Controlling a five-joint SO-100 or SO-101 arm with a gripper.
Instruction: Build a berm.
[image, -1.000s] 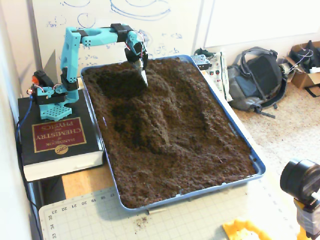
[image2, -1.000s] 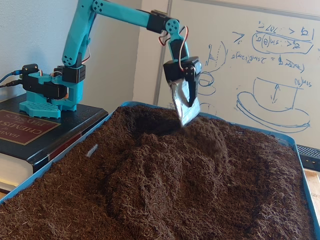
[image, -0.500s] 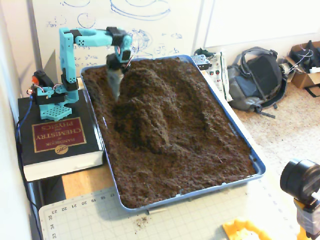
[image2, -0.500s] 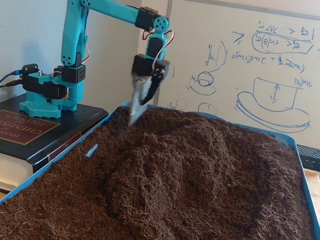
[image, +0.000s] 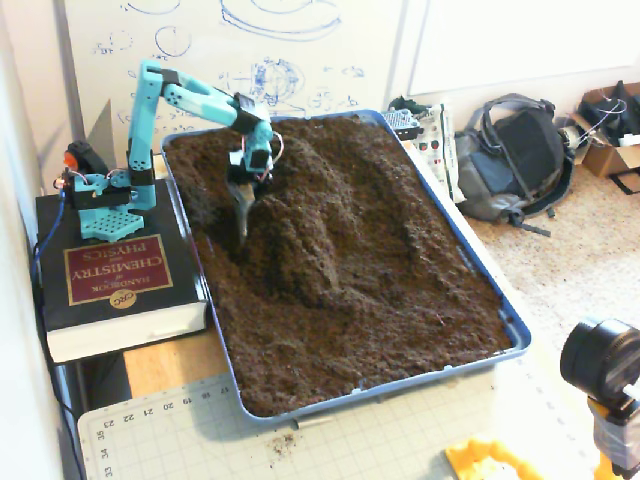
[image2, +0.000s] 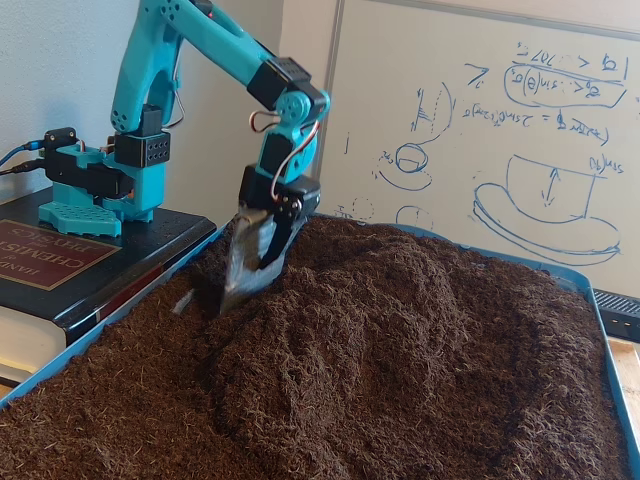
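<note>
A blue tray (image: 520, 335) holds loose dark brown soil. The berm (image: 300, 225) is a hump running from the tray's far end toward its middle, with sloping sides; it also fills the centre of the other fixed view as the berm (image2: 380, 320). My teal arm reaches down from the left. Its gripper (image: 243, 218) carries a silvery blade-like finger, and the tip is sunk in the soil at the berm's left flank. Seen from low down, the gripper (image2: 238, 292) has its jaws together with nothing held.
The arm's base stands on a thick chemistry book (image: 115, 275) left of the tray. A small pale-blue piece (image2: 182, 300) lies in the soil near the left tray rim (image2: 100, 335). A backpack (image: 510, 160), a camera (image: 600, 360) and a cutting mat (image: 300, 440) surround the tray.
The gripper swung from the tray's far end toward the left side and came down, so its tip now digs into the soil beside the berm.
</note>
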